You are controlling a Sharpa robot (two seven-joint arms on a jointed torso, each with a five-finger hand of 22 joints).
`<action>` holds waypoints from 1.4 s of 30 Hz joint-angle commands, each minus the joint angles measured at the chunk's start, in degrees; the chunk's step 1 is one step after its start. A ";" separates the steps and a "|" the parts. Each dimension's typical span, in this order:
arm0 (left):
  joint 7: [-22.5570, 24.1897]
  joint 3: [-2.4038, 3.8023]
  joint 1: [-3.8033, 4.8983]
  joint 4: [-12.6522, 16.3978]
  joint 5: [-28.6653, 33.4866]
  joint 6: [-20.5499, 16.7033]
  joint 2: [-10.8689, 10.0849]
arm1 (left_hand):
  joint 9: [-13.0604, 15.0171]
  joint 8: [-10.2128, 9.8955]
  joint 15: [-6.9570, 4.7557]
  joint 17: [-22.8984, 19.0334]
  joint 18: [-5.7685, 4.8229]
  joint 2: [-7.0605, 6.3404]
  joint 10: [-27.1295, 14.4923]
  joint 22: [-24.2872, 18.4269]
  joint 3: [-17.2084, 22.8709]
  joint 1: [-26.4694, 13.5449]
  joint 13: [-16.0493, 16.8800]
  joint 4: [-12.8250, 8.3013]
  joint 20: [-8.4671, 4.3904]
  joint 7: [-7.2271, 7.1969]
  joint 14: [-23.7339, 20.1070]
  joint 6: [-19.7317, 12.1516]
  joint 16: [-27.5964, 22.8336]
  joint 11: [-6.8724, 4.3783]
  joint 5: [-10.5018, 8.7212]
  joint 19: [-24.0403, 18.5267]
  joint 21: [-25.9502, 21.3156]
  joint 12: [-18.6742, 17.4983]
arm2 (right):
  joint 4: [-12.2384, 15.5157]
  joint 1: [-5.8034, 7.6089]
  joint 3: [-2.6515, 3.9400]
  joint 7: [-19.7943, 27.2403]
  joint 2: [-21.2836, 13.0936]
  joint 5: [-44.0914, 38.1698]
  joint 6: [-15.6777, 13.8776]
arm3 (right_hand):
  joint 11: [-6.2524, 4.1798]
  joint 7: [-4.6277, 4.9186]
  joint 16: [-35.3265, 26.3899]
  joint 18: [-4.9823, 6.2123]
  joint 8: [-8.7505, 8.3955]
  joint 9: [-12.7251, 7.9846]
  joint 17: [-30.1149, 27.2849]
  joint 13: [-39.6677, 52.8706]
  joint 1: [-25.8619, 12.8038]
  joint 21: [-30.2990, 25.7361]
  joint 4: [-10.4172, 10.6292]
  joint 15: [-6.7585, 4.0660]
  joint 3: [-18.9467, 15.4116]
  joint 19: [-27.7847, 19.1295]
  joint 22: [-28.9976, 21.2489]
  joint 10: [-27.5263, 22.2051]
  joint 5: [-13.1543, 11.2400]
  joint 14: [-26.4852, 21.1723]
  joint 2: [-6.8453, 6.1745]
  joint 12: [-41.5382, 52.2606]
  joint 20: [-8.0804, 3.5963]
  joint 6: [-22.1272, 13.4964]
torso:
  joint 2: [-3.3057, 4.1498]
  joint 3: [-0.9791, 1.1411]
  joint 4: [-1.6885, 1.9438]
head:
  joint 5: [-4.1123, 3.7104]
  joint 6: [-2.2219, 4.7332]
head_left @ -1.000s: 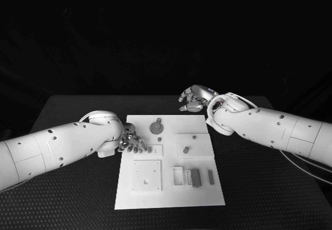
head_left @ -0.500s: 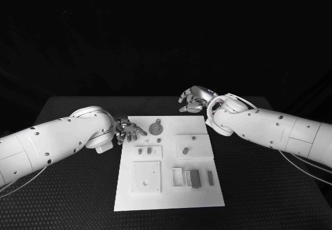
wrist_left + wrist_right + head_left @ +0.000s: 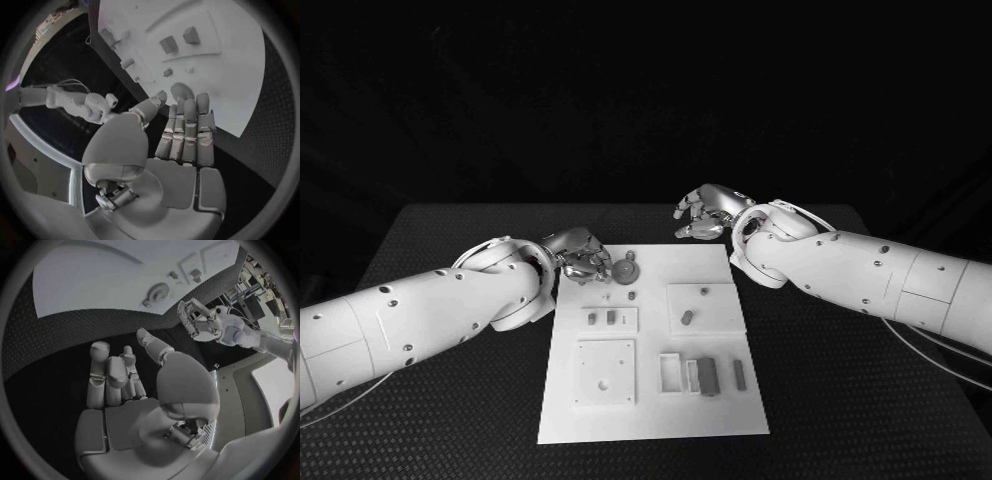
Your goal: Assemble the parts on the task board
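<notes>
The white task board (image 3: 653, 405) lies mid-table with grey parts on it. An oval grey part (image 3: 629, 268) sits near its far edge, with a small peg (image 3: 630, 294) just in front. Two small pieces (image 3: 602, 317) stand on a raised square, and another piece (image 3: 687, 316) lies on the square to its right. My left hand (image 3: 578, 257) hovers at the board's far-left corner beside the oval part, fingers partly bent (image 3: 184, 135) and holding nothing. My right hand (image 3: 708, 212) hangs over the black table beyond the far-right corner, fingers loosely bent (image 3: 115, 375), with nothing in it.
Near the board's front sit a square plate with holes (image 3: 606, 368), a white frame (image 3: 672, 370) and two upright grey blocks (image 3: 708, 372). Black table (image 3: 877, 400) surrounds the board on all sides. In the right wrist view the oval part (image 3: 157, 291) and my left hand (image 3: 200, 325) appear.
My left hand has moved from the left raised square with its two small pieces toward the board's far edge, ending beside the oval part. The right hand has stayed almost still.
</notes>
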 commanded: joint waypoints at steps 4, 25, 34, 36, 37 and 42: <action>10.26 -1.13 -0.89 0.22 -15.71 -8.15 1.67 | -2.67 0.54 -0.54 0.95 1.54 -0.52 2.78 1.21 -0.73 2.23 -2.76 -0.20 -0.71 0.04 2.68 0.44 1.69 -0.08 -0.13 2.97 1.59 -3.75 | -0.02 -0.07 0.02 0.48 -0.03 -0.09 0.38 | 0.09 0.77 -0.38 1.78 -0.33 -0.06 0.02 -0.08 -0.47 -0.23 0.19 0.07 -0.11 -0.01 1.05 -0.26 0.18 -0.27 0.05 0.23 -0.34 -0.58 | 0.08 -0.05 -0.14 | -0.13 0.37; 7.12 -1.20 -2.99 -4.27 -21.61 -4.29 6.26 | -6.77 2.20 -0.29 2.72 2.74 -1.21 5.73 4.00 -2.70 1.49 -5.76 -0.05 -0.62 0.53 4.41 3.21 4.32 0.38 -0.16 5.33 3.19 -9.27 | 0.21 -0.10 0.02 0.50 -0.13 -0.09 0.34 | 0.10 0.77 -0.38 1.78 -0.33 -0.07 0.03 -0.10 -0.51 -0.24 0.21 0.08 -0.11 0.02 1.05 -0.26 0.18 -0.26 0.06 0.24 -0.35 -0.58 | 0.12 0.09 -0.22 | -0.81 0.37; 6.95 -1.21 -3.66 -6.07 -22.87 -3.59 7.41 | -7.92 1.80 -0.27 2.70 3.01 -1.30 4.86 4.41 -2.54 1.84 -6.58 -0.04 -0.41 0.53 4.12 2.06 4.43 0.37 -0.15 5.20 3.01 -10.89 | 0.36 -0.10 0.02 0.51 -0.05 -0.10 0.34 | 0.11 0.78 -0.38 1.78 -0.33 -0.07 0.03 -0.10 -0.52 -0.24 0.22 0.08 -0.11 0.03 1.05 -0.26 0.18 -0.25 0.05 0.25 -0.35 -0.58 | 0.11 0.03 -0.20 | -0.97 0.22; 6.81 -1.20 -3.71 -6.22 -22.87 -2.83 7.43 | -8.03 1.82 -0.21 2.69 3.00 -1.27 4.77 4.45 -2.59 1.66 -6.71 0.04 -0.38 0.57 4.10 2.05 4.44 0.45 -0.15 5.19 2.98 -11.08 | 0.34 -0.10 0.02 0.50 0.04 -0.10 0.30 | 0.11 0.78 -0.37 1.78 -0.33 -0.07 0.03 -0.10 -0.53 -0.24 0.22 0.08 -0.11 0.04 1.05 -0.26 0.18 -0.25 0.05 0.25 -0.35 -0.58 | 0.09 0.04 -0.17 | -0.87 0.16; 6.83 -1.20 -3.74 -6.26 -22.87 -2.86 7.46 | -8.07 1.86 -0.18 2.69 3.00 -1.26 4.77 4.47 -2.62 1.58 -6.74 0.07 -0.37 0.59 4.11 2.08 4.45 0.49 -0.15 5.21 2.98 -11.14 | 0.38 -0.10 0.02 0.50 0.05 -0.10 0.28 | 0.11 0.78 -0.37 1.78 -0.33 -0.07 0.03 -0.10 -0.54 -0.24 0.23 0.08 -0.11 0.04 1.05 -0.26 0.18 -0.25 0.06 0.26 -0.35 -0.58 | 0.10 0.05 -0.17 | -0.71 0.19; 6.64 -1.20 -3.77 -6.55 -22.87 -2.85 7.64 | -8.36 2.11 -0.25 2.84 3.23 -1.06 5.62 4.77 -2.68 1.46 -6.81 0.04 -0.43 0.71 4.53 2.33 4.91 0.42 -0.14 5.73 3.23 -11.10 | 0.40 -0.10 0.02 0.52 0.12 -0.10 0.31 | 0.11 0.78 -0.37 1.78 -0.33 -0.07 0.04 -0.11 -0.54 -0.24 0.24 0.08 -0.10 0.04 1.05 -0.26 0.18 -0.24 0.08 0.26 -0.35 -0.58 | -0.02 0.00 -0.01 | -0.85 0.06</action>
